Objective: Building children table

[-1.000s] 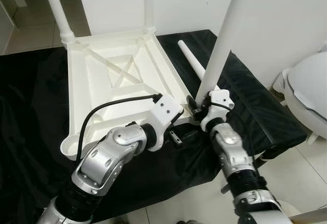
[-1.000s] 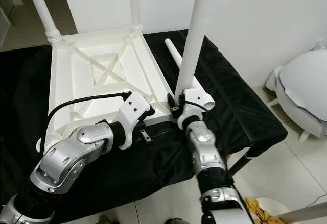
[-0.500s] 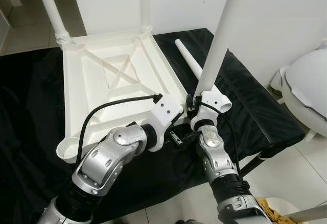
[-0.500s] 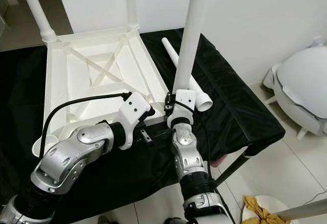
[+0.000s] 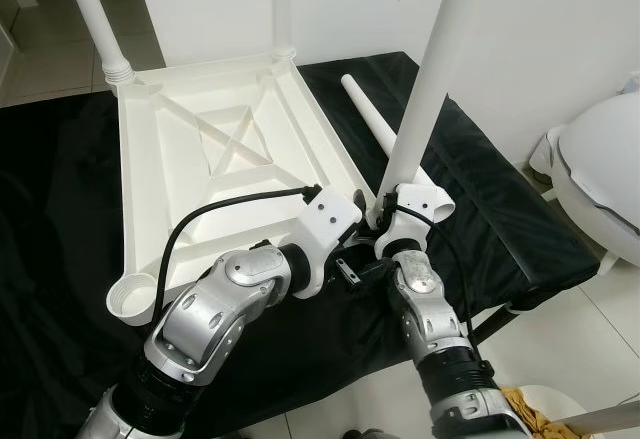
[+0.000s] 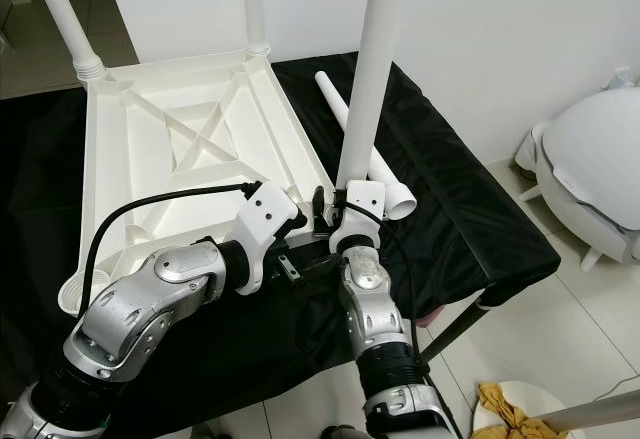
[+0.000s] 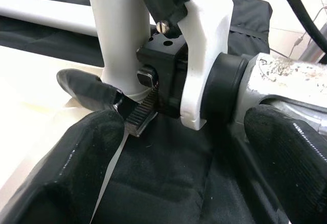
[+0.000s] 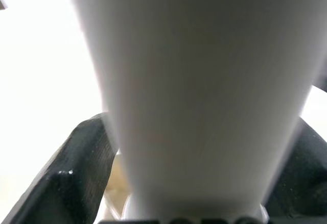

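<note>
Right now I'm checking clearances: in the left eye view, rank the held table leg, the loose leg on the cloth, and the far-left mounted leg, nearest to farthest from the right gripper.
1. Held table leg, gripped by the right gripper.
2. Loose leg, lying on the black cloth behind it.
3. Far-left mounted leg, at the tabletop's opposite far corner.

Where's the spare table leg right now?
The spare leg lies on the black cloth, right of the upturned tabletop, behind the upright leg that the right gripper clamps.
</note>
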Robot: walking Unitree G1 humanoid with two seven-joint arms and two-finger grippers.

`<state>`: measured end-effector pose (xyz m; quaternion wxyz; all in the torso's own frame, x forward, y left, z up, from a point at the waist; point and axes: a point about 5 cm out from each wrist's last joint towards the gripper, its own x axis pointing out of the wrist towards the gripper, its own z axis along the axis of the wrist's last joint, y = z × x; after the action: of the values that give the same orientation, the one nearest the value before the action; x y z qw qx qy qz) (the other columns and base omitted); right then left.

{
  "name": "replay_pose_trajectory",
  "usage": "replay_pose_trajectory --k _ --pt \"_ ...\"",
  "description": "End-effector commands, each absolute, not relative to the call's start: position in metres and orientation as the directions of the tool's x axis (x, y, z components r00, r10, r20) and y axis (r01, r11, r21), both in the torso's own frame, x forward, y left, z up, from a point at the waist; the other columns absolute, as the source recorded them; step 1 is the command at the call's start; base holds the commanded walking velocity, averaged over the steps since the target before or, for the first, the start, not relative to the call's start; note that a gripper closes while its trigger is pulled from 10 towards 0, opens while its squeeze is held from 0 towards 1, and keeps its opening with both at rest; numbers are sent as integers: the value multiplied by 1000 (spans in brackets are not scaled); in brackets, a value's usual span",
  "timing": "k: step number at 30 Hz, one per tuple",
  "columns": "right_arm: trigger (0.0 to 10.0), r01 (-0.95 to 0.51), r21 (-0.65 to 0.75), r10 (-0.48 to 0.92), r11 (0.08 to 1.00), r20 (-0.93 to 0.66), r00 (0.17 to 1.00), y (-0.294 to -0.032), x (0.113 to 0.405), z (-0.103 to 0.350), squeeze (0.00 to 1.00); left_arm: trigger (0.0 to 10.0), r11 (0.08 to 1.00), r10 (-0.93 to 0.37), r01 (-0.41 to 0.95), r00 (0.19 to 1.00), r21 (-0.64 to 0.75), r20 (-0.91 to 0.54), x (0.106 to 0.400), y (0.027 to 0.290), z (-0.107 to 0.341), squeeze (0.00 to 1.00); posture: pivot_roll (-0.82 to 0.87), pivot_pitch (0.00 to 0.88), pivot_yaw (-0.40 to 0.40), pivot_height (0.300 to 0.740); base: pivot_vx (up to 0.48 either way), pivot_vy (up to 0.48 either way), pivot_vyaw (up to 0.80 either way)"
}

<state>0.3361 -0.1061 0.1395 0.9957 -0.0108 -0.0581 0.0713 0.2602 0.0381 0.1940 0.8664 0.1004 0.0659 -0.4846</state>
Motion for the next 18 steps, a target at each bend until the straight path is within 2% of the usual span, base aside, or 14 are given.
replay_pose_trajectory --k 1,10,12,15,17,18 --pt "10000 -236 -63 242 970 105 965 -111 333 138 0 10000 487 -838 868 497 103 -228 258 37 191 0 -39 68 11 740 0 0 0" --pt "10000 -367 -138 382 920 111 917 -126 330 140 0 10000 484 -838 868 496 110 -228 260 37 191 0 -40 58 13 740 0 0 0" --pt "10000 -484 -186 504 855 76 860 -135 330 136 0 10000 483 -837 868 497 115 -228 261 38 192 0 -35 50 16 740 0 0 0" --pt "10000 -555 -206 574 806 47 817 -139 330 135 0 10000 484 -837 867 498 117 -228 262 38 193 0 -33 47 17 740 0 0 0" --pt "10000 -555 -206 574 806 47 817 -139 330 135 0 10000 484 -837 867 498 117 -228 262 38 193 0 -33 47 17 740 0 0 0" --pt "10000 -603 -210 621 769 26 783 -143 331 135 0 10000 484 -837 867 498 118 -227 262 38 193 0 -30 43 21 740 0 0 0"
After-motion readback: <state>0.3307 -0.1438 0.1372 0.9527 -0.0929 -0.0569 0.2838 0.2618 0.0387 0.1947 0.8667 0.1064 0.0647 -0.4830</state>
